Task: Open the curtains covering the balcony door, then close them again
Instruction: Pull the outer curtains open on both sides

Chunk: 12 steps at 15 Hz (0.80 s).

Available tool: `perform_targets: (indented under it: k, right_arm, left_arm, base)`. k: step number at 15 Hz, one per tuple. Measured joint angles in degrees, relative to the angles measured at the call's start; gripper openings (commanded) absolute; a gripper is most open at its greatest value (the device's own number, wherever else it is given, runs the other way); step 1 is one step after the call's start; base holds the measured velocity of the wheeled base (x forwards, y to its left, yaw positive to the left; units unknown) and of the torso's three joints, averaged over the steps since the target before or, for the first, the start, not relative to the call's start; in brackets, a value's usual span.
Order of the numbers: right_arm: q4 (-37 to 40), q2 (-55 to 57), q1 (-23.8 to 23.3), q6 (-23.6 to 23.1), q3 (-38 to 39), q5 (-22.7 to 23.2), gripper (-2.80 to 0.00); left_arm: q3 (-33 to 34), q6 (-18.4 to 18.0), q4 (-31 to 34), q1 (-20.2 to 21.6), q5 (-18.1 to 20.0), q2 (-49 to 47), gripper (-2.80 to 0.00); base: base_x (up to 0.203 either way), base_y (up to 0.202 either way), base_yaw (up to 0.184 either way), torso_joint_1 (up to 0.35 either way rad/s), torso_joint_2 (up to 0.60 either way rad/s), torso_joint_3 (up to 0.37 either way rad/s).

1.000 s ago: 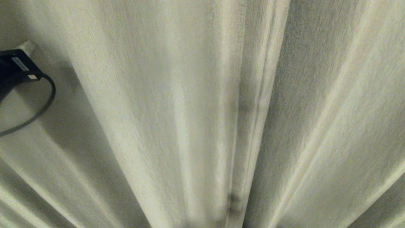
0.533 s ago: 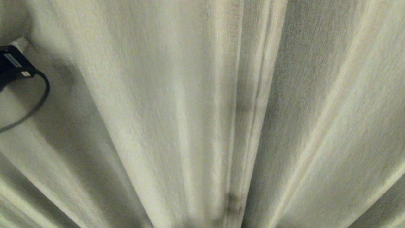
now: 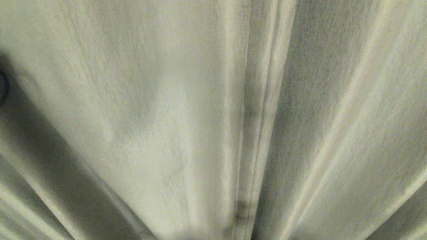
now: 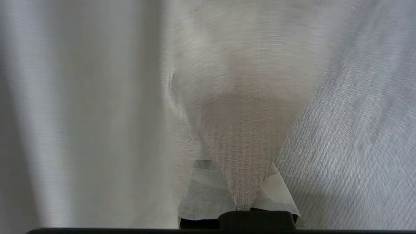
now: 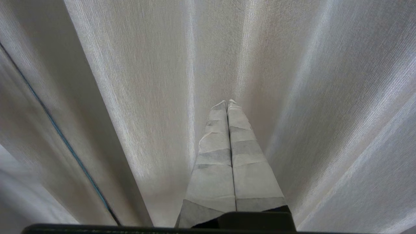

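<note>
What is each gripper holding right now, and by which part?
The left gripper is shut on a bunched fold of the curtains, pinched between its fingers. The right gripper is shut and holds nothing.

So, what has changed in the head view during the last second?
The left arm's black wrist part with its cable, seen at the left edge earlier, has slid out of view to the left; only a dark trace remains. The left gripper is shut on a fold of the curtain. The curtain seam has shifted slightly left. The right gripper stayed shut, holding nothing.
</note>
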<state>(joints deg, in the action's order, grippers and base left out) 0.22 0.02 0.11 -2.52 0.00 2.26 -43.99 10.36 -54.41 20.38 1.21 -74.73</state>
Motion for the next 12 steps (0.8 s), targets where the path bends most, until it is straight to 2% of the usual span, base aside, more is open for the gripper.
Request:
perform_targets:
  k: [5,8,12]
  right_arm:
    - [0.0,0.0,0.0,0.0,0.0,0.0,-2.80]
    - [0.0,0.0,0.0,0.0,0.0,0.0,-2.80]
    - [0.0,0.0,0.0,0.0,0.0,0.0,-2.80]
  left_arm:
    - [-4.0,6.2,-0.7,15.7,6.3,-4.3,-2.80]
    - [-7.6,9.3,-5.0,22.0,7.0,-10.3,-2.80]
    - [-13.0,10.8,-7.7,28.9,7.1,-18.7,-2.80]
  base:
    - [0.000,0.000,0.000,0.000,0.00,0.000]
    - [0.000,0.000,0.000,0.000,0.00,0.000]
    - [0.000,0.000,0.000,0.000,0.00,0.000]
